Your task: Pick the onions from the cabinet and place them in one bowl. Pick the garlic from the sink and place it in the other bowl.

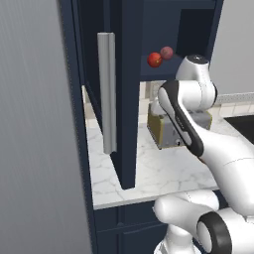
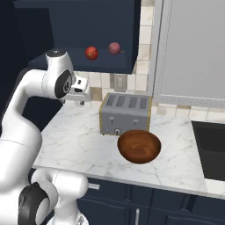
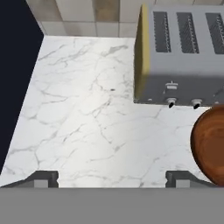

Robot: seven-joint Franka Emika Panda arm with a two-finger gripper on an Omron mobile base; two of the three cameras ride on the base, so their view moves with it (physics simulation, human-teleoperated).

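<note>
Onions [image 2: 103,50], one bright red, one duller pink, sit side by side on the open cabinet's [image 2: 88,30] shelf. Below them the gripper [image 3: 112,178] hovers over the counter [image 2: 79,145], fingers apart and empty, near the toaster [image 2: 126,113] and wooden bowl [image 2: 139,146].

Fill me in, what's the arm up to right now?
Nothing is picked yet. Both onions, the bright red one and the duller pinkish one, sit on the shelf of the open navy cabinet. The gripper hangs over the marble counter left of the toaster, jaws wide open and empty, below the shelf. The wooden bowl in front of the toaster is empty.
</note>
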